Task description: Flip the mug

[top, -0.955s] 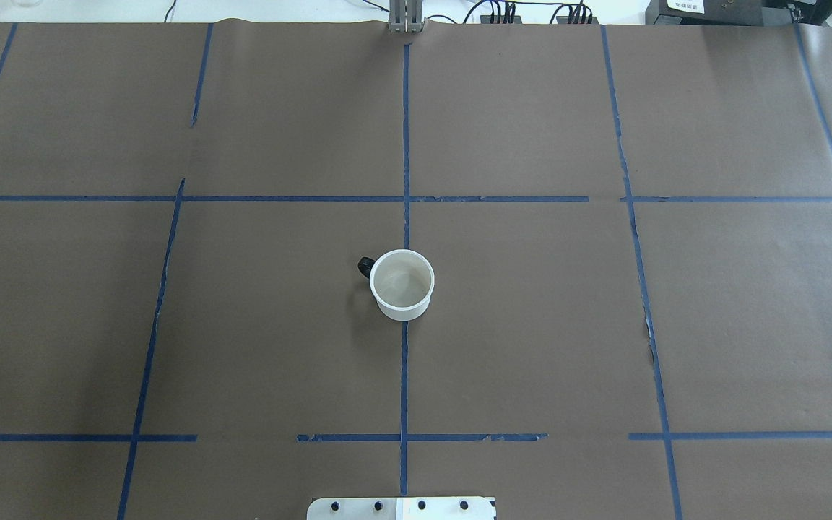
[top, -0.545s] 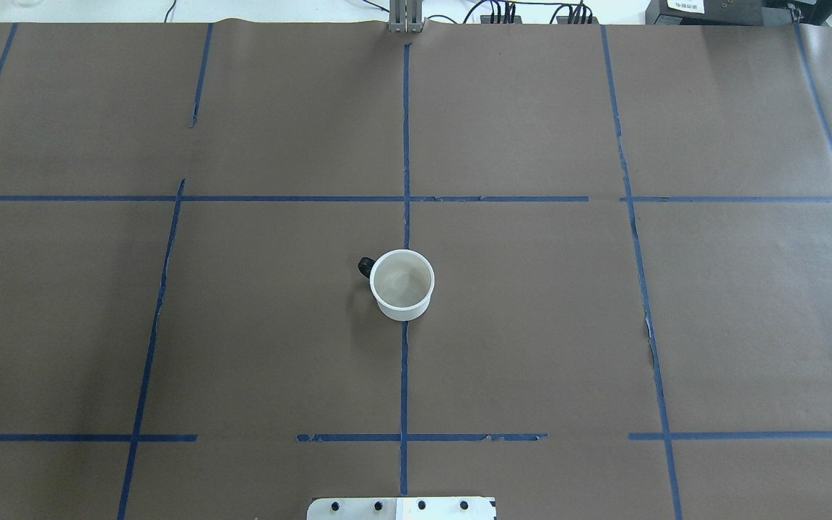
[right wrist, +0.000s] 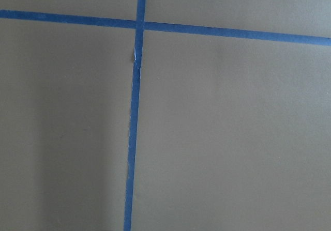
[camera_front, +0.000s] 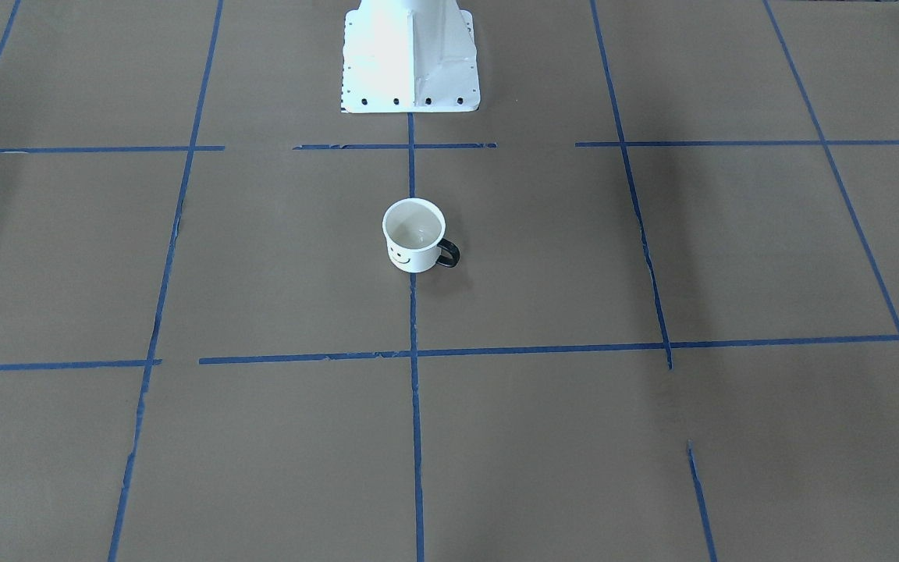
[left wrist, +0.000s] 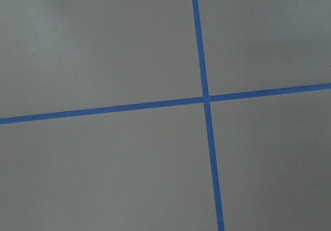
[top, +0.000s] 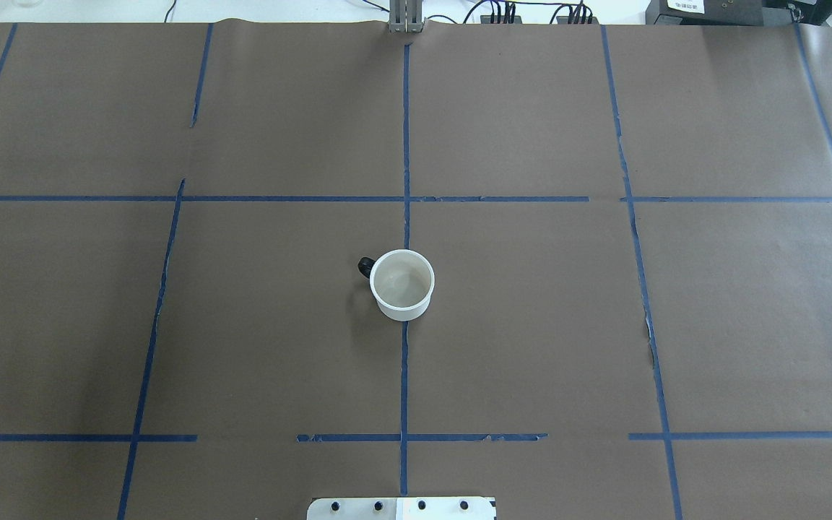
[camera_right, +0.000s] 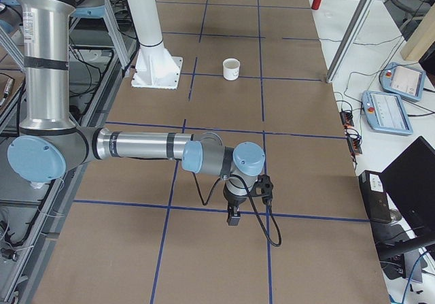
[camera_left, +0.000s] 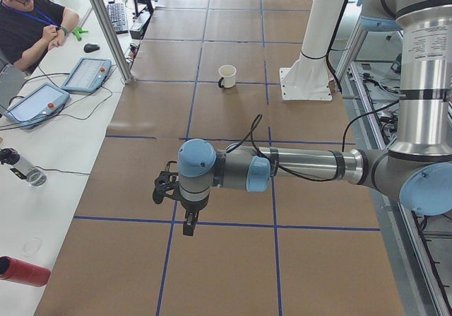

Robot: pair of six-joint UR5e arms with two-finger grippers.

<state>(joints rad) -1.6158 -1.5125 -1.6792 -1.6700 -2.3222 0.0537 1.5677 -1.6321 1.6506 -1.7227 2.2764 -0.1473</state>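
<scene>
Because the mug (top: 402, 285) seems light, stiff and slick, pinch its rim (left gripper (camera_left: 189, 225), right gripper (camera_right: 233, 217): spread cannot be told).

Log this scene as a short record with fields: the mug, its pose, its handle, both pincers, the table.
table: brown paper, blue tape grid
mug: white, upright, mouth up, not yet flipped
position: on the centre tape line
handle: black, toward the robot's left
smiley face: toward the operators' side
left pincer: over the table, apart from the mug; open or shut cannot be told
right pincer: likewise apart from the mug; state cannot be told
</scene>
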